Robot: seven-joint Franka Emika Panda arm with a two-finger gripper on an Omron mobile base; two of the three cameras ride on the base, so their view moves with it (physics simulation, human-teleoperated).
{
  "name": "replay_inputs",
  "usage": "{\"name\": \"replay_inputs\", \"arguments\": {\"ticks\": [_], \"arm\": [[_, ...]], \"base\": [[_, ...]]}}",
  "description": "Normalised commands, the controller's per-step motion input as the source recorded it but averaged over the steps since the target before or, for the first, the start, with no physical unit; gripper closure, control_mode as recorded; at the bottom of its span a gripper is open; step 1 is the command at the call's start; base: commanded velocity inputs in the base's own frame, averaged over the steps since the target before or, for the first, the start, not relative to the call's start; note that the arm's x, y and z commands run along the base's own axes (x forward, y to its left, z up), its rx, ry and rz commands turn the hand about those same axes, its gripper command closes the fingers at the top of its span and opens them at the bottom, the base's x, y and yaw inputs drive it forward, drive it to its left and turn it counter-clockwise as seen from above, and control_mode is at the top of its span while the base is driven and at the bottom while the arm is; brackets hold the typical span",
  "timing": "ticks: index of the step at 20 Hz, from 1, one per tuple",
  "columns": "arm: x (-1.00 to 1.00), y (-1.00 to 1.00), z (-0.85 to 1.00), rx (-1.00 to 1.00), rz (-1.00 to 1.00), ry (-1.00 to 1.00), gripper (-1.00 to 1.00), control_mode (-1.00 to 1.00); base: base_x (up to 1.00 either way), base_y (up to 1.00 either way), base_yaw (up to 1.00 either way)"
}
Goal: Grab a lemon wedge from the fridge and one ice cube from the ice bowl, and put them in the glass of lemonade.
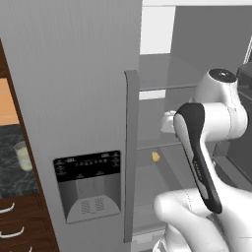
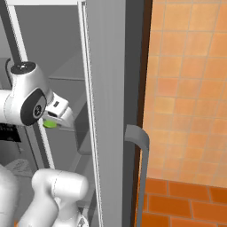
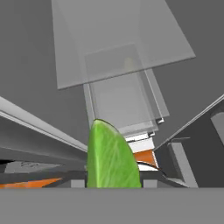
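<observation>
Inside the fridge [image 1: 74, 74] — glass shelves [image 1: 162, 86], lemon wedge [image 3: 111, 155] between fingers [image 2: 60, 122].

The left base view is looking forward from behind the arm, close to the fridge [image 1: 74, 98] door and into its open compartment. The right base view is facing that same compartment from the other side. The hand view is pointing along the end effector [image 3: 113, 177], very near the glass shelves [image 3: 118, 65].
</observation>
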Motion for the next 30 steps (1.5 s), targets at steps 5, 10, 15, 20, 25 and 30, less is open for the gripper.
{"name": "replay_inputs", "arguments": {"ticks": [5,10,15,20,25,30], "arm": [[-0.6,0.0,-0.42,0.0,0.01,0.02,1.0,-1.0],[-0.27,0.0,-0.02,0.0,0.0,-0.01,1.0,-1.0],[0.0,0.0,0.0,0.0,0.0,0.0,1.0,-1.0],[-0.08,0.0,0.0,0.0,0.0,0.0,1.0,1.0],[0.0,0.0,0.0,0.0,0.0,0.0,1.0,1.0],[0.0,0.0,0.0,0.0,0.0,0.0,1.0,1.0]], "base": [[0.0,0.0,0.0],[0.0,0.0,0.0],[0.0,0.0,0.0],[-0.48,0.2,0.0],[-0.37,1.0,-0.06],[-0.01,1.0,0.0]]}}
